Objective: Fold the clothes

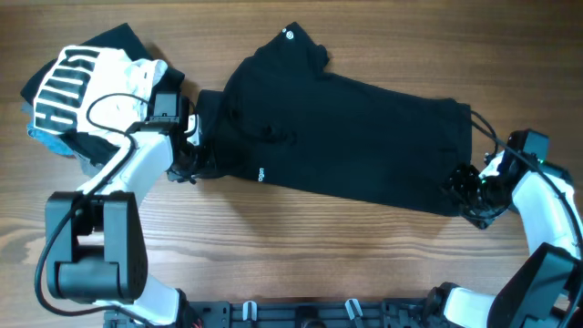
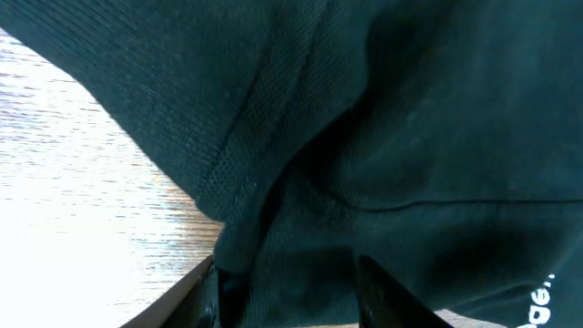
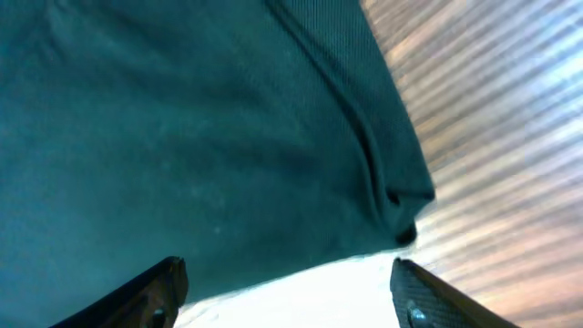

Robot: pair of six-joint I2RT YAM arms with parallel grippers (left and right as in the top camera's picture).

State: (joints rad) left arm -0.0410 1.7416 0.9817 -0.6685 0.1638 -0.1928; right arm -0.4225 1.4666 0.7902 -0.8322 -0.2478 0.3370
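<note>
**On table (image 1: 301,246): shirt (image 1: 346,137) spread out, left gripper (image 1: 187,164) and right gripper (image 1: 469,187) at its ends**

Across the table's middle the black shirt lies mostly flat. It slants from the far left down to the near right. Logo (image 1: 291,35), a tiny white round one, sits at the far edge. White label mark (image 1: 260,173) is near the front edge, left of centre.

Left gripper is at the shirt's left end, low on the cloth. Left wrist view: bunched fabric with a ribbed hem fills the gap between the two fingers (image 2: 373,282). They don't clamp it yet, just straddle it. Bare wood shows to the left of the hem.

Right gripper is at the shirt's near right corner. Right wrist view: jaws stand wide apart, with part of the shirt and bright table between the fingers (image 3: 168,282). The shirt's edge runs slantwise between the tips. That corner is slightly rumpled.

Striped garment (image 1: 82,87), white with bold black print, sits at the far left on a small heap of dark and light-blue cloth. It is beside the left arm. A black cable runs over it.
</note>
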